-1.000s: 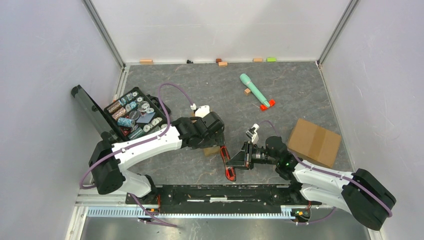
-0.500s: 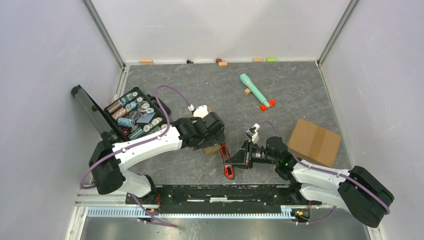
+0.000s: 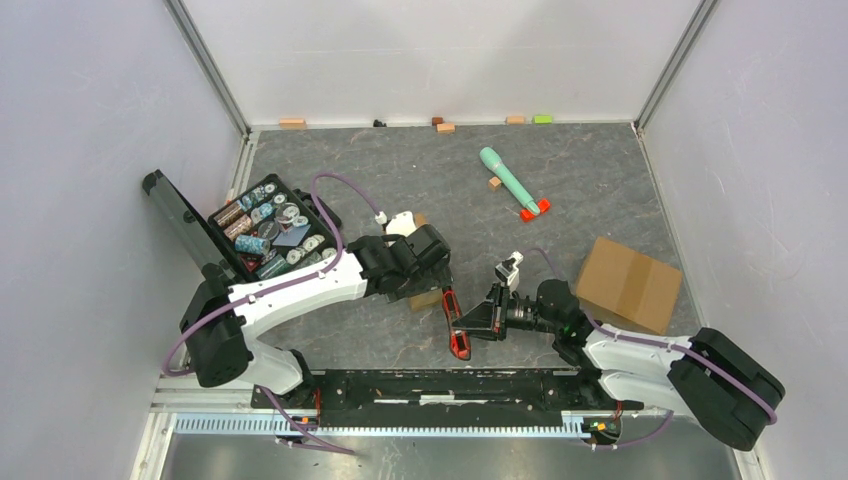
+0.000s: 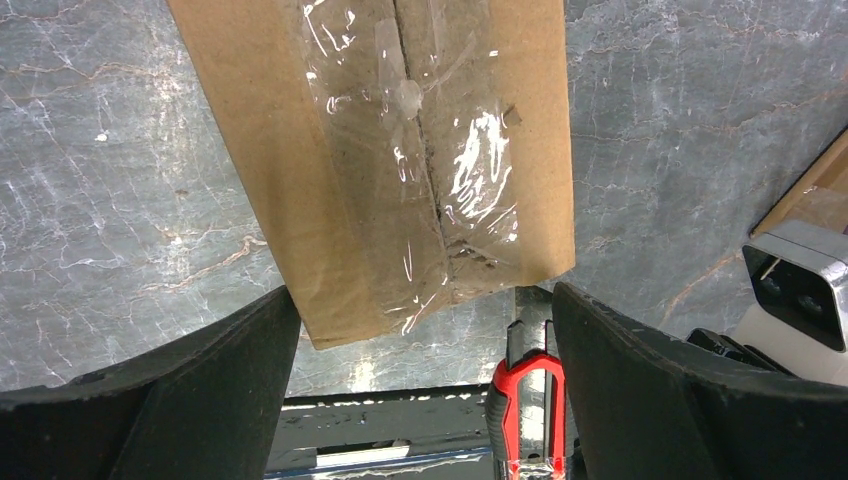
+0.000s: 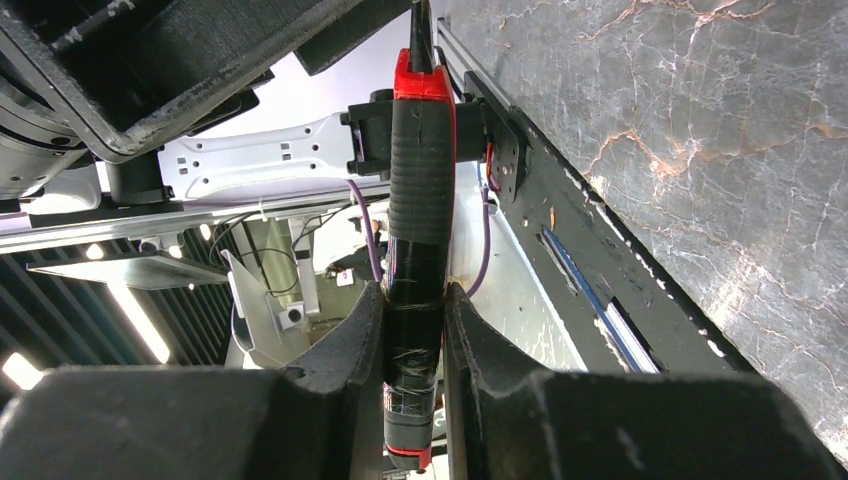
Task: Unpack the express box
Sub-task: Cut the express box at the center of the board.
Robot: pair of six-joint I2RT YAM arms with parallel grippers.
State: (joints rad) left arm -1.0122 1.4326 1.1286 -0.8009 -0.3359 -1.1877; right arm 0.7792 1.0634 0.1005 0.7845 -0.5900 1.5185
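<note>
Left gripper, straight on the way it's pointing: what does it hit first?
The taped box: it lies straight ahead of the open left gripper, filling the gap between its fingers. The cutter shows beside the box's edge; depth unclear.

Grey veined tabletop [image 3: 600, 180] between plain pale walls [image 3: 440, 50], aluminium posts [image 3: 207, 65] in the corners.

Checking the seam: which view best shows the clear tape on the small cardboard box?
Left wrist: the clear tape fills the frame, unobstructed. From top external the left arm hides most of the small brown cardboard box; right wrist misses it.
</note>
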